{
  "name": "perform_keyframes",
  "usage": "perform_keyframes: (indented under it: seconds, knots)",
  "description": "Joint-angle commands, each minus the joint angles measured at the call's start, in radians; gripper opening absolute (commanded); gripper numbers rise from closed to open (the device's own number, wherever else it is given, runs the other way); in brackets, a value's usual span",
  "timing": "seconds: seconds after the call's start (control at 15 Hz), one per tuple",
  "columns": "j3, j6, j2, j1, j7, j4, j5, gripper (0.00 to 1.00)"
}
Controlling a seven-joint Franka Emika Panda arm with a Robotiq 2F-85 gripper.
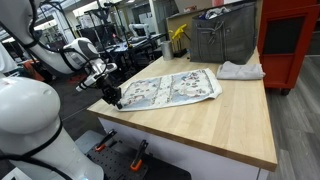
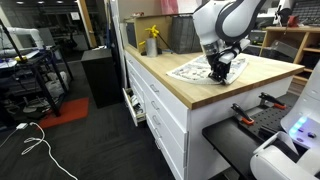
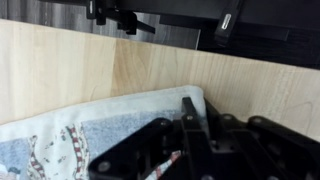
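Clutter stands well apart from the hand (image 1: 114,98): a crumpled white rag (image 1: 240,70), a grey fabric bag (image 1: 222,38) and a small yellow object (image 1: 179,38) sit at the far end of the pale wooden butcher-block surface (image 1: 200,125), with a red metal cabinet (image 1: 290,40) beside it. All lie clear of the hand. The flat white-and-blue patterned cloth (image 1: 175,88) is spread on the surface. The hand is down at one corner of it, fingers (image 3: 186,110) clenched nearly together and pinching that corner.
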Motion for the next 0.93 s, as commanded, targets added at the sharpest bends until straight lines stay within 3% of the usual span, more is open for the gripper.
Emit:
perform_keyframes:
  seconds: [0.0,0.47,0.87]
  knots:
    - [-0.001,-0.045,-0.065,-0.007,0.008,-0.014,0.023,0.44]
    - [0.027,-0.064,-0.138,0.019,0.003,-0.013,0.088,0.98]
    - [0.052,-0.081,-0.194,0.094,-0.065,-0.012,0.289,1.00]
